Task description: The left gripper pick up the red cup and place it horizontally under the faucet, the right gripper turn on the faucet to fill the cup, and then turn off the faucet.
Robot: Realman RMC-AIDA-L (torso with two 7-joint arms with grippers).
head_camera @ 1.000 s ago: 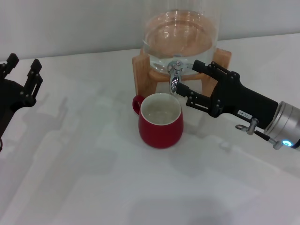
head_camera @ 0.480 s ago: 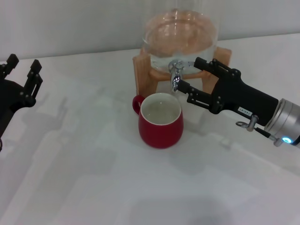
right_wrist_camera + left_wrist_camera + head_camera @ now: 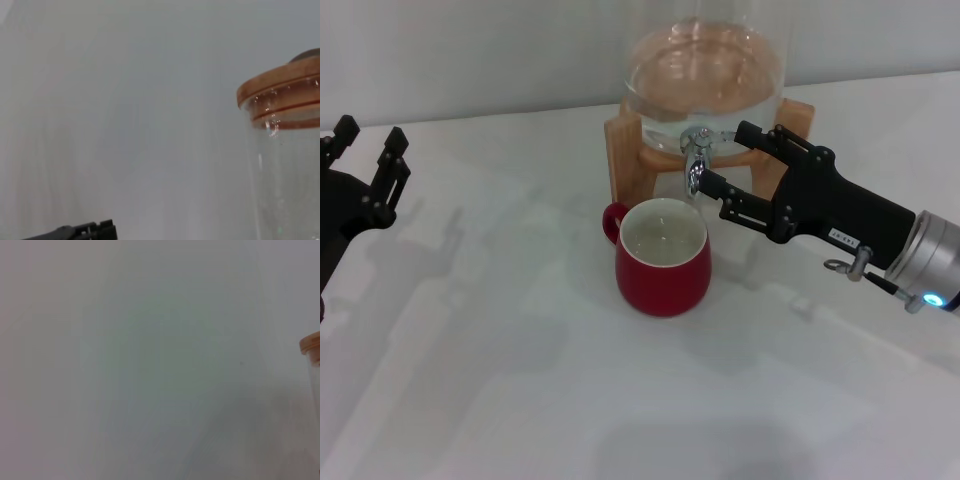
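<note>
White tabletop point(image 3: 520, 380) is filling most of the head view, meeting a pale grey wall point(image 3: 470, 50) at the far edge.

Standing at the far centre is the clear glass water dispenser point(image 3: 705, 75), sitting on a wooden stand point(image 3: 620, 150); in the right wrist view its wooden lid point(image 3: 280, 85) is showing above the glass.

The right gripper point(image 3: 720, 158), black with two fingers on a black arm with a silver metal cuff point(image 3: 932, 255) and a small blue light, is reaching in from the right. Its fingers are standing apart, both just right of the small shiny chrome faucet point(image 3: 693, 155); whether they are touching it cannot be told.

The left gripper point(image 3: 368, 140), black with two blocky fingers, is hanging at the left edge, well apart from the cup, fingers spread and holding nothing.

The squat dark-red ceramic cup point(image 3: 661, 255) is standing upright on the table just below the faucet spout, cream inside facing up, loop handle pointing left.
</note>
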